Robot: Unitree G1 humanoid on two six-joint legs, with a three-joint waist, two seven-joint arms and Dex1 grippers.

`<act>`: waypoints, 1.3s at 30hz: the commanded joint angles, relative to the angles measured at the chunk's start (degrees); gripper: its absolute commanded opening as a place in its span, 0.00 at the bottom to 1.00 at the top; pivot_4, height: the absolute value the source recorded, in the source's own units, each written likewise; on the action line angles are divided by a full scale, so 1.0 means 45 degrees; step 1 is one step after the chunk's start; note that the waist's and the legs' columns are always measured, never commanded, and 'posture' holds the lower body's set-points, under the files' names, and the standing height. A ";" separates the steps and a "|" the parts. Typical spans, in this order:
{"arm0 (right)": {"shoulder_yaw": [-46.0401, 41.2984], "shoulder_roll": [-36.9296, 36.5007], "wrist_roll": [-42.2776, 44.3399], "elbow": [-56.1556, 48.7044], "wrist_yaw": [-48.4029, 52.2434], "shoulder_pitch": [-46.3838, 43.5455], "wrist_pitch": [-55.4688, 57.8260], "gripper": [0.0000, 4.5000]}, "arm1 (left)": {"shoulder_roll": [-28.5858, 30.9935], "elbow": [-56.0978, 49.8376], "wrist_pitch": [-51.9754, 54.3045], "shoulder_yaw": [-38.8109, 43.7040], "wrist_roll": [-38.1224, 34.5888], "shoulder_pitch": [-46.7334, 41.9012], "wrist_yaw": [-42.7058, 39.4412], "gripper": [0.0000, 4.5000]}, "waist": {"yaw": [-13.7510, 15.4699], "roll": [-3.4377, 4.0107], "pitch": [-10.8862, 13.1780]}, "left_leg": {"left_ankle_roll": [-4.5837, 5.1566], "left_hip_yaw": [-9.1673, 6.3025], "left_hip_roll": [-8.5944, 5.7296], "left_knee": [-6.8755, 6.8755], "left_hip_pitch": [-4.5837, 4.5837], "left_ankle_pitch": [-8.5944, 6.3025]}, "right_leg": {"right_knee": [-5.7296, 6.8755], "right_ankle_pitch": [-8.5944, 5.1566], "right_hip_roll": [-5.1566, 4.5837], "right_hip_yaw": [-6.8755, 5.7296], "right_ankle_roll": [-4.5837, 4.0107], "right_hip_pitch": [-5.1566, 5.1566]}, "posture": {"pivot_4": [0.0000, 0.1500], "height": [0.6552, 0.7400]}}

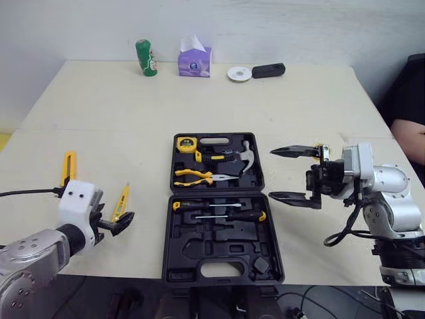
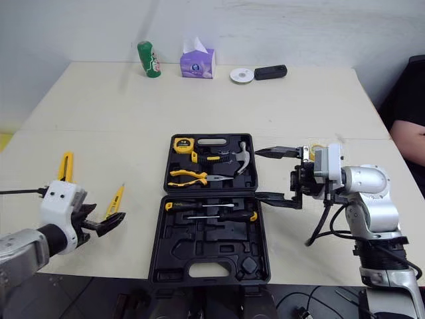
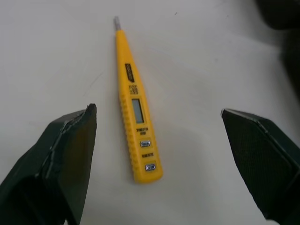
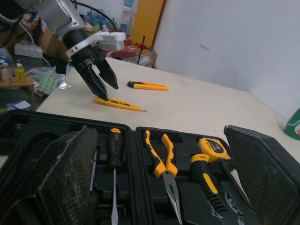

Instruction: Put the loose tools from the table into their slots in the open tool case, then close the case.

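Left hand (image 1: 118, 223) is spread wide and holding nothing, poised over the yellow tester pen (image 3: 136, 112). The pen lies on the desk (image 1: 99, 106) around 9 o'clock from the open tool case (image 1: 219, 236). I'd come straight down and pinch the fat button end, not the skinny tip. Right hand (image 1: 272, 174) is released too, at the case's 3 o'clock. The left wrist cam shows the pen sitting nearer one finger, and the head cam adds the utility knife (image 1: 68, 166) further out.

Markings on tester pen (image 3: 136, 112) illegible.
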 commanded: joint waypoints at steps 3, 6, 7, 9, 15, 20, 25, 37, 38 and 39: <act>0.0057 0.0283 0.0584 -0.1476 -0.0289 -0.0126 0.0701 0.99 | -0.0954 -0.0239 0.1334 -0.0625 0.1094 -0.0834 0.0800 1.00 | 0.0020 -0.0004 -0.0002 | -0.0001 0.0002 -0.0001 0.0004 -0.0003 0.0000 | 0.0002 0.0000 0.0003 0.0000 0.0000 0.0001 | 1.00 1.00; 0.0038 0.0283 0.0743 -0.1929 -0.0525 0.0015 0.1093 0.99 | -0.1264 -0.0070 0.1369 -0.0698 0.1562 -0.0919 0.0739 1.00 | 0.0038 -0.0006 -0.0003 | -0.0001 0.0002 -0.0001 0.0004 -0.0008 0.0000 | 0.0001 0.0000 0.0005 -0.0001 0.0000 -0.0003 | 1.00 1.00; 0.0034 0.0296 0.0746 -0.1997 -0.0582 0.0048 0.1178 0.99 | -0.1236 0.0090 0.1273 -0.0903 0.1779 -0.0881 0.0739 1.00 | 0.0043 -0.0007 -0.0003 | -0.0001 0.0001 -0.0001 0.0005 -0.0007 0.0000 | -0.0001 0.0000 0.0006 -0.0001 0.0000 -0.0002 | 1.00 1.00; 0.0037 0.0330 0.0643 -0.1983 -0.0633 0.0093 0.1178 0.99 | -0.0948 0.0297 0.1000 -0.1377 0.2195 -0.0722 0.0683 1.00 | 0.0046 -0.0008 -0.0004 | -0.0001 0.0002 -0.0001 0.0007 -0.0005 0.0000 | -0.0002 0.0000 0.0004 0.0000 0.0000 0.0001 | 1.00 1.00; 0.0016 0.0344 0.0541 -0.2037 -0.0779 0.0101 0.1242 0.99 | -0.1374 0.0802 0.0462 -0.1369 0.2789 -0.0443 0.0273 1.00 | 0.0043 -0.0007 -0.0004 | -0.0002 0.0002 0.0001 0.0006 -0.0002 0.0000 | -0.0002 0.0000 0.0002 0.0002 0.0000 0.0000 | 1.00 1.00; 0.0010 0.0314 0.0434 -0.2073 -0.0921 0.0206 0.1177 0.99 | -0.1409 0.1235 0.0040 -0.1436 0.3141 -0.0290 -0.0084 1.00 | 0.0049 -0.0007 -0.0005 | -0.0002 0.0003 0.0000 0.0008 0.0003 0.0003 | 0.0001 0.0000 0.0000 0.0002 0.0000 0.0002 | 1.00 1.00; 0.0013 0.0282 0.0347 -0.2118 -0.1011 0.0269 0.1179 0.99 | -0.1332 0.1478 -0.0083 -0.1626 0.3295 -0.0234 -0.0412 1.00 | 0.0048 -0.0004 -0.0007 | -0.0008 0.0002 0.0001 0.0004 0.0006 0.0005 | 0.0005 0.0000 -0.0001 0.0002 0.0000 0.0002 | 1.00 1.00; 0.0023 0.0235 0.0137 -0.2133 -0.1117 0.0394 0.1040 1.00 | -0.1452 0.2128 -0.0333 -0.1817 0.3827 -0.0247 -0.0927 0.27 | 0.0056 0.0008 -0.0014 | -0.0011 0.0002 0.0001 0.0001 0.0009 0.0005 | 0.0006 0.0000 -0.0006 0.0002 0.0000 0.0003 | 1.00 1.00; 0.0001 0.0227 0.0101 -0.2080 -0.1071 0.0443 0.0977 1.00 | -0.1397 0.2242 -0.0395 -0.1812 0.3859 -0.0215 -0.0996 0.18 | 0.0055 0.0010 -0.0015 | -0.0012 0.0002 0.0001 0.0000 0.0009 0.0005 | 0.0006 0.0000 -0.0006 0.0002 0.0000 0.0003 | 1.00 1.00; -0.0014 0.0220 0.0075 -0.2042 -0.1038 0.0479 0.0930 1.00 | -0.1355 0.2315 -0.0437 -0.1818 0.3900 -0.0189 -0.1062 0.13 | 0.0055 0.0013 -0.0017 | -0.0011 0.0002 0.0001 0.0000 0.0010 0.0006 | 0.0007 0.0000 -0.0006 0.0002 0.0000 0.0002 | 1.00 1.00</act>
